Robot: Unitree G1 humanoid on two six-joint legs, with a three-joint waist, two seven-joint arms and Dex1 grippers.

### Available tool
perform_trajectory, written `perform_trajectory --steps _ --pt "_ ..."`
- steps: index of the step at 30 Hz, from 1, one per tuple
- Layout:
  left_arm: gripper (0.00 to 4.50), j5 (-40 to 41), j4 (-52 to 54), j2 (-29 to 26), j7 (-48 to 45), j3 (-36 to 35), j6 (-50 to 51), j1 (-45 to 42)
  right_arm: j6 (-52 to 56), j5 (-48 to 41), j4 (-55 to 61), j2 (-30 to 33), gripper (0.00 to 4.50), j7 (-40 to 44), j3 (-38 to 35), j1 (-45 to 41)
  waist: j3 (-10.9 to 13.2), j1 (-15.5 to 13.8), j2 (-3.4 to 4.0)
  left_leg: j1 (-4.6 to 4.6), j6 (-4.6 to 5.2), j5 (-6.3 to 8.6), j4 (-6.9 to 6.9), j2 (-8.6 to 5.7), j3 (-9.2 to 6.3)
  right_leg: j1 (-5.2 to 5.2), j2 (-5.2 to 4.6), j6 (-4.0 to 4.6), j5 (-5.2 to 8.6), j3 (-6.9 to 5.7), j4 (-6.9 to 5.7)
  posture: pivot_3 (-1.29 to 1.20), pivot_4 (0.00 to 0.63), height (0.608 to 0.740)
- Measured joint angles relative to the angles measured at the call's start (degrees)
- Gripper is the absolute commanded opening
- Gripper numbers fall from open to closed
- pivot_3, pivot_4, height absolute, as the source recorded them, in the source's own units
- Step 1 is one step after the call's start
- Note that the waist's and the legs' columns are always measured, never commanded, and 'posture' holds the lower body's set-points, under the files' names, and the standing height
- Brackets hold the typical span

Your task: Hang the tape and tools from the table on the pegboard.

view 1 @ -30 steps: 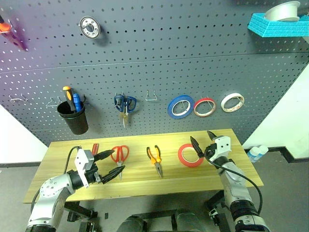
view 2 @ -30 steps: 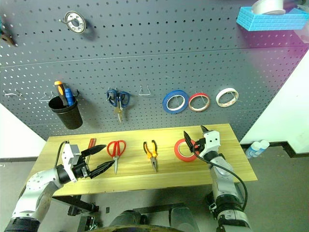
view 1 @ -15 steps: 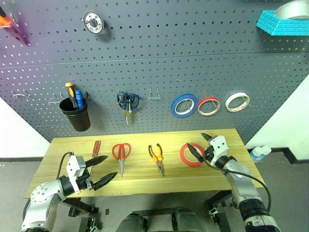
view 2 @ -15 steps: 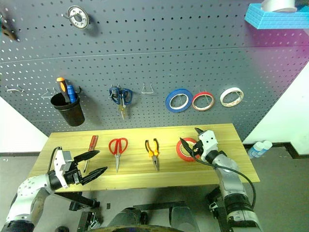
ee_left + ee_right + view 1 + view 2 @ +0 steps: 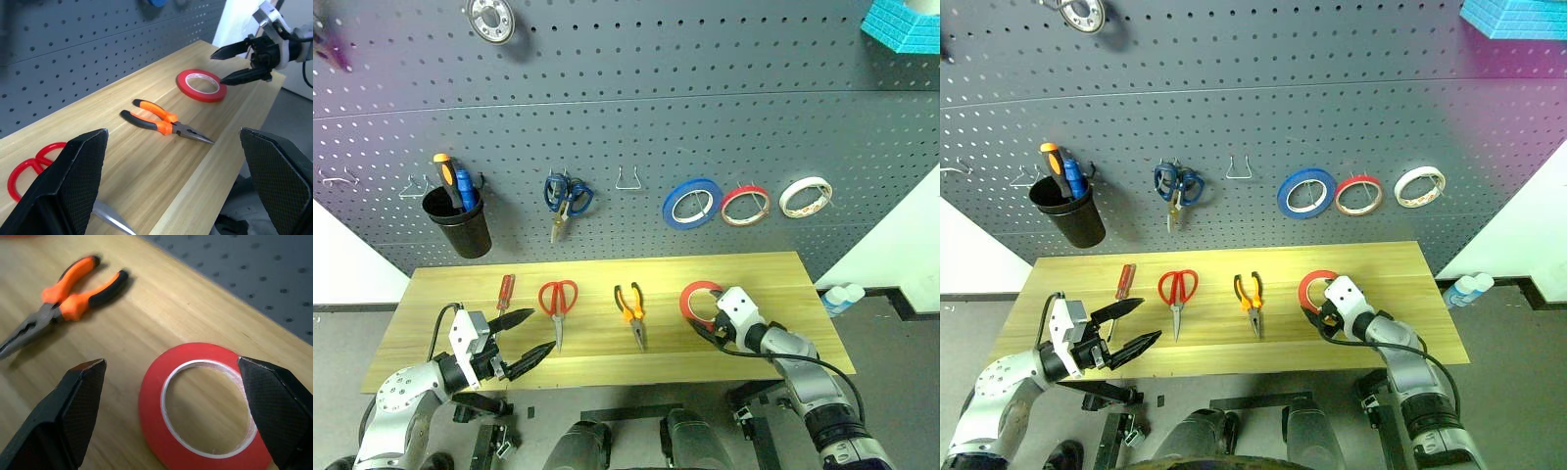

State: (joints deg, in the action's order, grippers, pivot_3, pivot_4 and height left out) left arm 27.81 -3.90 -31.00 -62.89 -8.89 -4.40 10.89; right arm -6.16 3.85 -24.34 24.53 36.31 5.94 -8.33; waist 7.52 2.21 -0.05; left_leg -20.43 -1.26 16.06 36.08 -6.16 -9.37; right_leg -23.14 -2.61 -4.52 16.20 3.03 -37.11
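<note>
The red tape (image 5: 689, 295) lies flat on the right part of the table (image 5: 773, 279). My right gripper (image 5: 708, 315) hangs low at the tape's near right edge, open; in the right wrist view the tape (image 5: 151, 416) lies between the two fingers. To the left lie the orange-and-black pliers (image 5: 629, 311), the red-handled scissors (image 5: 557, 297) and the red screwdriver (image 5: 505, 291). Near the front left edge my left gripper (image 5: 540, 333) stands open and empty, just in front of the scissors. The dark grey pegboard (image 5: 626, 127) rises behind the table.
On the pegboard hang a black cup (image 5: 460, 225) with two screwdrivers, blue scissors (image 5: 568, 194), a blue roll (image 5: 691, 203), a red-edged roll (image 5: 745, 204) and a whitish roll (image 5: 805, 196). A bare hook (image 5: 627, 181) sits between scissors and rolls; more hooks (image 5: 411, 186) at left.
The camera has tipped downward. My right gripper has sunk and turned down toward the tape, from above it to low at its edge. The left gripper has stayed about where it was.
</note>
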Motion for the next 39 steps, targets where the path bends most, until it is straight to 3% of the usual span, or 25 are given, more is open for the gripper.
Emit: perform_trajectory --steps 9,17,28,32,39 --pt "4.48 0.0 2.6 0.9 1.9 0.2 0.7 0.6 7.0 3.9 -0.3 2.5 4.50 0.7 3.1 -2.9 0.8 0.0 -0.13 0.00 0.00 0.00 0.00 0.00 0.01 0.01 -0.03 0.00 0.00 -0.02 0.01 -0.04 0.151 0.740" --pt "4.48 0.0 4.0 1.0 2.8 0.2 1.5 1.0 7.4 8.3 -3.9 4.8 4.50 3.9 8.3 -6.4 1.2 -0.3 -0.23 -0.04 0.00 0.00 0.01 -0.01 0.01 0.00 -0.04 0.00 0.00 -0.03 0.05 -0.02 0.156 0.740" --pt "4.48 -0.1 5.0 1.2 3.7 0.2 1.6 2.4 7.6 10.1 -11.0 5.5 4.50 5.6 10.0 -11.3 1.4 -1.6 -0.37 -0.03 -0.01 -0.01 0.05 0.00 0.02 0.03 -0.04 0.02 -0.02 -0.04 0.05 0.00 0.148 0.740" --pt "4.50 -0.1 5.1 1.3 4.1 0.2 1.6 2.4 8.2 9.9 -11.5 5.4 3.38 7.3 10.3 -11.7 1.4 -1.6 -0.38 -0.03 -0.01 0.00 0.04 -0.01 0.01 0.04 -0.04 0.02 -0.02 -0.05 0.06 0.00 0.147 0.740" --pt "4.50 0.0 8.5 1.2 5.9 0.2 3.4 2.2 9.0 9.9 -11.3 5.5 0.93 8.3 10.6 -11.6 1.4 -1.6 -0.40 0.00 -0.01 -0.01 0.08 -0.01 0.02 0.07 -0.04 0.01 -0.03 -0.05 0.05 0.00 0.137 0.740"
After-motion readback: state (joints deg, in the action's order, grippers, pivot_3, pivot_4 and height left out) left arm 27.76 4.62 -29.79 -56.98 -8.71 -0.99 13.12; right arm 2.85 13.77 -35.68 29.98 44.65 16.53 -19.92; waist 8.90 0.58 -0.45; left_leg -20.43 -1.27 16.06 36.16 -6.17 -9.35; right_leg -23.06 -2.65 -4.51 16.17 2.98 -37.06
